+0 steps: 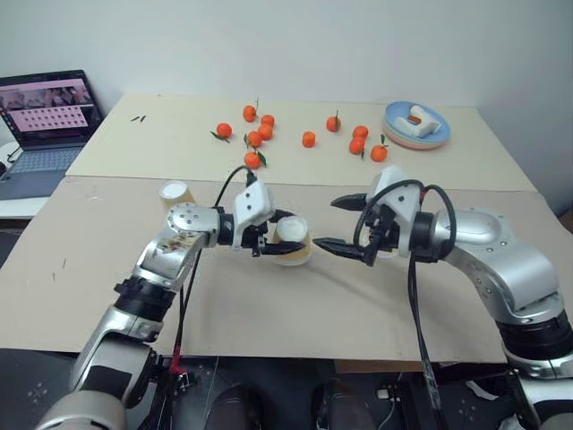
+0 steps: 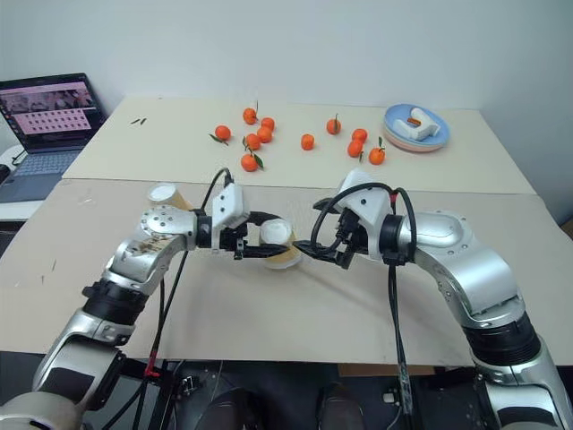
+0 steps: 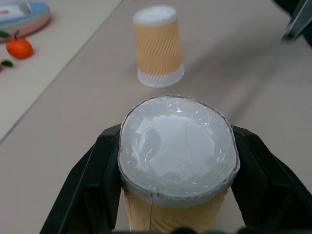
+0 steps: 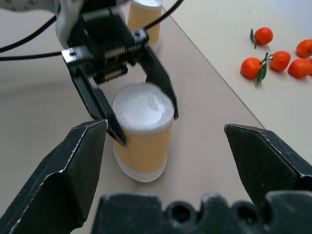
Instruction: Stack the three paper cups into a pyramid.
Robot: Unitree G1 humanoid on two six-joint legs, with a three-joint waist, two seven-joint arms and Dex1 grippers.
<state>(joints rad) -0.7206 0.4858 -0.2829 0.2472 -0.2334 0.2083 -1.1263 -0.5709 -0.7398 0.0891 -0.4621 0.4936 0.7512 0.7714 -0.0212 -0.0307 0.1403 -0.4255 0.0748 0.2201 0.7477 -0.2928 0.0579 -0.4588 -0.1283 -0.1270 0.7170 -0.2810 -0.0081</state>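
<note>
The table (image 1: 107, 269) carries everything, the tangerines (image 1: 260, 134) scattered toward its twelve-o'clock edge. At centre the left gripper (image 1: 285, 240) is clamped on one paper cup (image 1: 294, 240), its black fingers (image 3: 92, 180) pressing either side just under the white base; the right gripper (image 1: 336, 224) waits at the cup's three o'clock with its jaws spread wide and nothing between them. That held cup stands inverted, long axis near vertical, white base up and wide mouth down, and whether the mouth rests on the table I cannot tell. A second cup (image 1: 176, 193), at about ten o'clock from it, stands inverted too. The likely trouble: the base rim looks squeezed slightly oval, so a tighter pinch could crumple the paper and leave it seating crooked. The open right fingertips, so near, might also knock the cup if either arm drifts.
</note>
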